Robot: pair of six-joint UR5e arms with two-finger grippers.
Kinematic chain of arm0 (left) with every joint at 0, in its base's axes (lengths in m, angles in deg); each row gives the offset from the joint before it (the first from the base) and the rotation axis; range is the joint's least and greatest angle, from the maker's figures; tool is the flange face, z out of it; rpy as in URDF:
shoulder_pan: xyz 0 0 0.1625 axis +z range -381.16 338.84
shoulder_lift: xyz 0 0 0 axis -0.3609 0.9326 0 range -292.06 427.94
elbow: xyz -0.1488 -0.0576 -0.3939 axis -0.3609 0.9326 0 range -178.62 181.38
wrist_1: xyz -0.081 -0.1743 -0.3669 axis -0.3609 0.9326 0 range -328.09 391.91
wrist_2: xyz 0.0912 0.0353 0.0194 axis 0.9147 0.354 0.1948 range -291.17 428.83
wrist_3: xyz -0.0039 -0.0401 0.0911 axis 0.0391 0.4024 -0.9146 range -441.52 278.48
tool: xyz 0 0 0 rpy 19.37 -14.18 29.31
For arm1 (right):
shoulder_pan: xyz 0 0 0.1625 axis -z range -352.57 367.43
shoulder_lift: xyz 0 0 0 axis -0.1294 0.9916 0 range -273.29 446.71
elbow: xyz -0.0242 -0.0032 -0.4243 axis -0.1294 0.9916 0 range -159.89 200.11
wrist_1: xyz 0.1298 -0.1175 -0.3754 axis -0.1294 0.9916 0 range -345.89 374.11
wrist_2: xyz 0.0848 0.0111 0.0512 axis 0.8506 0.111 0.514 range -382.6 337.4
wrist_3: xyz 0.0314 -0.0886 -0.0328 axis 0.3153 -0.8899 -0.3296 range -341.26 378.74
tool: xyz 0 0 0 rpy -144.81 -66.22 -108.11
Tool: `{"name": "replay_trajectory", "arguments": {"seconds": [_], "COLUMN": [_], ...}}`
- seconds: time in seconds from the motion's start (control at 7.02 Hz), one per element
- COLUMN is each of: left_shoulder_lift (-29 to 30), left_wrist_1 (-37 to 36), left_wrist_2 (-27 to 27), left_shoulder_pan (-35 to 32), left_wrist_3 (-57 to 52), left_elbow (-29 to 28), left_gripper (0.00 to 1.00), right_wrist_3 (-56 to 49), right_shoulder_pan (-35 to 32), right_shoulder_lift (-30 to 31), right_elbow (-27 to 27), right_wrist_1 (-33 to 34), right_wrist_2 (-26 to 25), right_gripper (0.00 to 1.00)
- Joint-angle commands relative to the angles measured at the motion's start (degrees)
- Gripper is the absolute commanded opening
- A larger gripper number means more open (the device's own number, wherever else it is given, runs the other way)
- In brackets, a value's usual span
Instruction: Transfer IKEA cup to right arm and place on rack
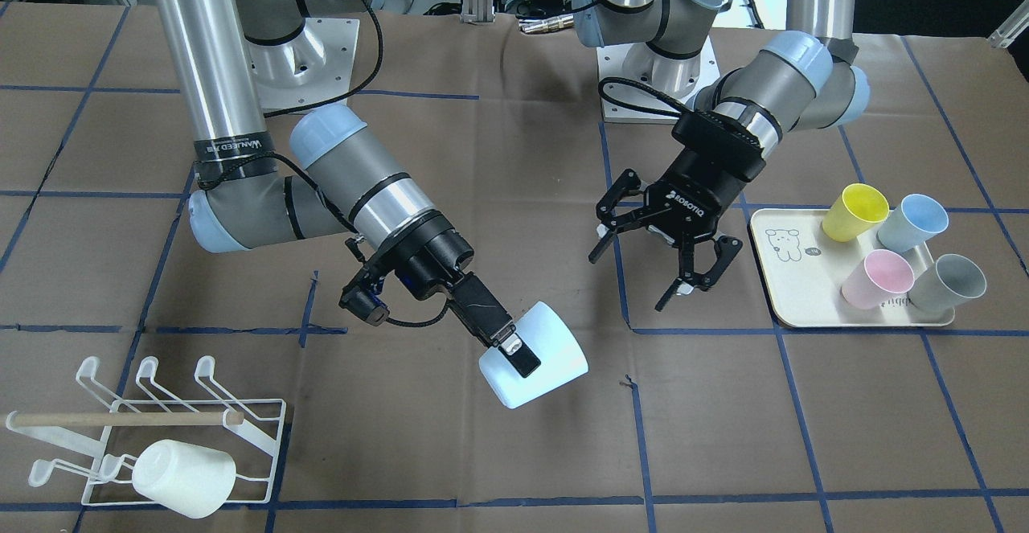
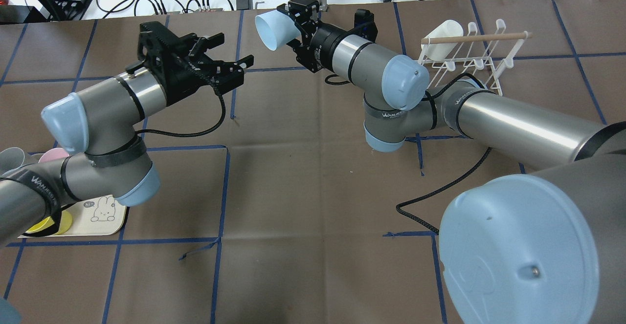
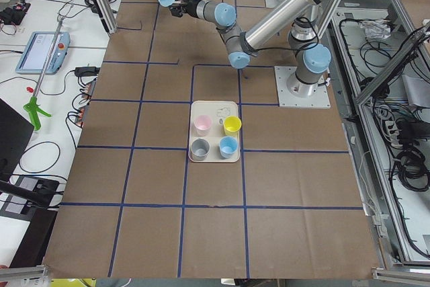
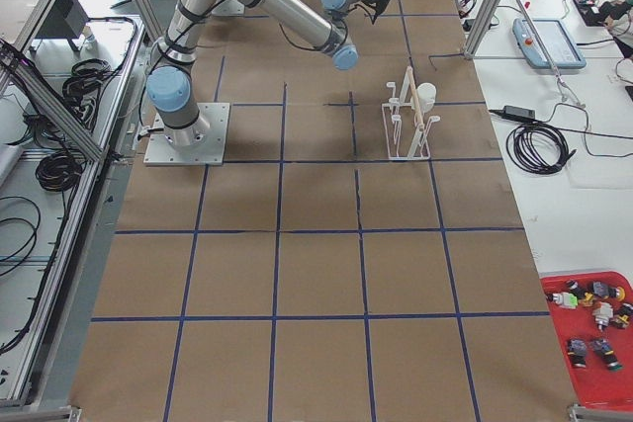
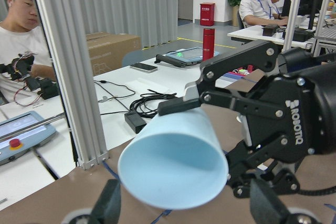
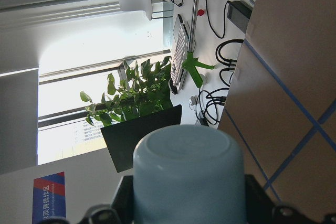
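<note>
- The right arm (image 1: 217, 75) reaches in over the tabletop (image 1: 482, 469), and its claw (image 1: 522, 360) is clenched on the outer wall of the pale-blue cup (image 1: 555, 348).
- The cup hangs tilted in the air above the brown tabletop, roughly midway between the two arms. Its open mouth faces the left claw (image 1: 627, 282).
- The left claw is released, with its fingers spread wide and nothing between them. It sits near the cup's mouth but apart from it.
- The rack (image 1: 253, 435) stands on the tabletop on the robot's right, well apart from the held cup. A wooden dowel (image 1: 120, 419) lies across it.
- A white cup (image 1: 185, 477) lies tilted on the rack's prongs, on the side away from the robot.
- On the robot's left, a cream tray (image 1: 792, 276) holds four more cups standing upright: yellow (image 1: 854, 211), blue (image 1: 912, 223), pink (image 1: 876, 278) and grey (image 1: 949, 284).
</note>
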Motion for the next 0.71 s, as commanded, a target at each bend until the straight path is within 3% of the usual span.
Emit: {"name": "replay_trajectory", "arguments": {"seconds": [0.0, 0.14, 0.28, 0.57], "left_shoulder_lift": [-2.9, -4.7, -8.9, -15.2], "left_wrist_1": [2.8, 8.3, 17.7, 45.0], "left_wrist_2": [0.3, 1.7, 9.6, 20.4], "left_shoulder_pan": [3.6, 3.6, 2.9, 1.5], "left_wrist_3": [0.0, -0.1, -0.1, -0.2], "left_elbow": [2.5, 1.6, 0.7, -7.2], "left_gripper": [0.88, 0.90, 0.90, 0.94], "right_wrist_3": [-2.3, -7.4, -9.5, -14.8], "right_shoulder_pan": [4.6, 7.1, 8.8, 11.2], "right_shoulder_lift": [-0.5, -0.4, -0.1, 0.4], "right_elbow": [2.4, 2.5, 2.4, 1.8], "right_wrist_1": [-0.1, -0.1, -0.2, -0.2], "right_wrist_2": [3.1, 5.9, 8.2, 8.5], "right_gripper": [0.33, 0.32, 0.31, 0.29]}}
